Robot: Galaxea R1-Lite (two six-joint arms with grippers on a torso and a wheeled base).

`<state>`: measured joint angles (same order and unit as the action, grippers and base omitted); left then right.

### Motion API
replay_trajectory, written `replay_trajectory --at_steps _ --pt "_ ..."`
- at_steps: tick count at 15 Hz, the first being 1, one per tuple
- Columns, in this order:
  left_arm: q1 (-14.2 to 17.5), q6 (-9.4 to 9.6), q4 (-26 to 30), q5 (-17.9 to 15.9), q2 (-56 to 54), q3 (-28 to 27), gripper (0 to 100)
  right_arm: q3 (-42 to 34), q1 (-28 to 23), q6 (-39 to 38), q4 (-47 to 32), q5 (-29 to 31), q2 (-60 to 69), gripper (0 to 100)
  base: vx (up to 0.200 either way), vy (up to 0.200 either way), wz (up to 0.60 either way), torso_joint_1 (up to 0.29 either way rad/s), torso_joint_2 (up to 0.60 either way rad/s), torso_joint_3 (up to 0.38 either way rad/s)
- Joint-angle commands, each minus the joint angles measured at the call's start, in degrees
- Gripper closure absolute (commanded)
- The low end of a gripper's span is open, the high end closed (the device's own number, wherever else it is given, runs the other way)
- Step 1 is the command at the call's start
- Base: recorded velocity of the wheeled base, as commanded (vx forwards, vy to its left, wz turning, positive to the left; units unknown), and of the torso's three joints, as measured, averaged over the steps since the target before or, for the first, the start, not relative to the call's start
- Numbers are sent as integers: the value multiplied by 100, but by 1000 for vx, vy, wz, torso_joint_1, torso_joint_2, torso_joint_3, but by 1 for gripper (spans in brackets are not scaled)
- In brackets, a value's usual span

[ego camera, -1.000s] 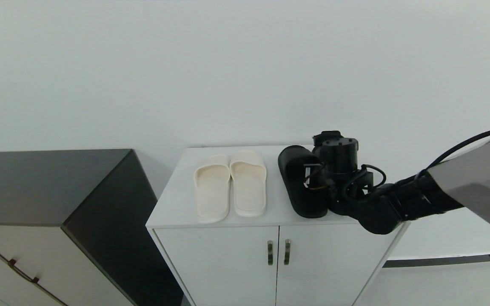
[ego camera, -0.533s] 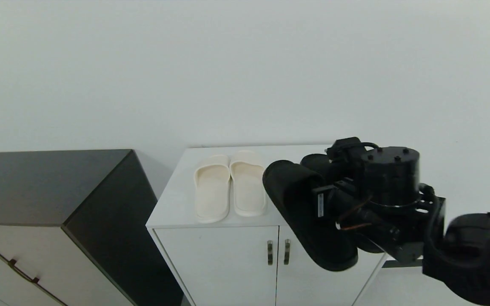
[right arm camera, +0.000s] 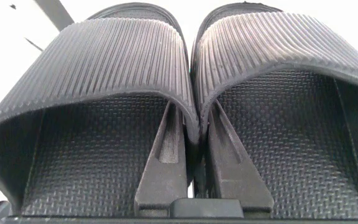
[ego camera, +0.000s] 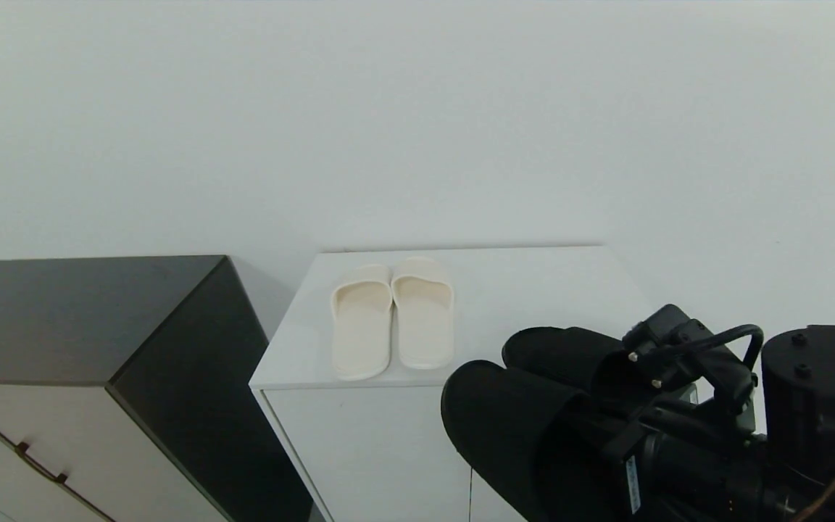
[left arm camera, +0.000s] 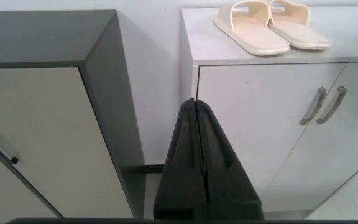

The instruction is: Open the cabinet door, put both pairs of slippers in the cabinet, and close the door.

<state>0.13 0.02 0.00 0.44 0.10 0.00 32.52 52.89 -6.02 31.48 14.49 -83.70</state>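
- Two black slippers (ego camera: 526, 420), one pair, hang side by side in the air, near the right front of the white cabinet (ego camera: 359, 449).
- The right gripper (right arm camera: 194, 124) has one finger inside each of them; its jaws are clamped on the two inner strap walls.
- Two cream slippers (ego camera: 392, 319), one pair, lie on the left part of the cabinet top.
- Both doors are closed, with two metal handles (left arm camera: 313, 106) side by side.
- The left gripper (left arm camera: 196, 118) is low before the cabinet, jaws pressed together.
- One small white label (ego camera: 631, 475) sits on the right gripper; its writing is too small to read.

Right gripper (right arm camera: 193, 134) jaws clamped on black slippers (ego camera: 504, 428); left gripper (left arm camera: 201, 155) jaws apparently together.
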Motion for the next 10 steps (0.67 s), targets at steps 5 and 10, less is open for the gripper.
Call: replay_trajectory --at_steps 5,10 --pt "4 -2 0 0 -1 0 100 -88 10 -22 16 -140 170 100 -160 0 0 7 3 -1" --pt "4 -2 0 0 -1 0 100 -203 -7 -31 34 -412 275 100 -80 0 0 -8 -2 5"
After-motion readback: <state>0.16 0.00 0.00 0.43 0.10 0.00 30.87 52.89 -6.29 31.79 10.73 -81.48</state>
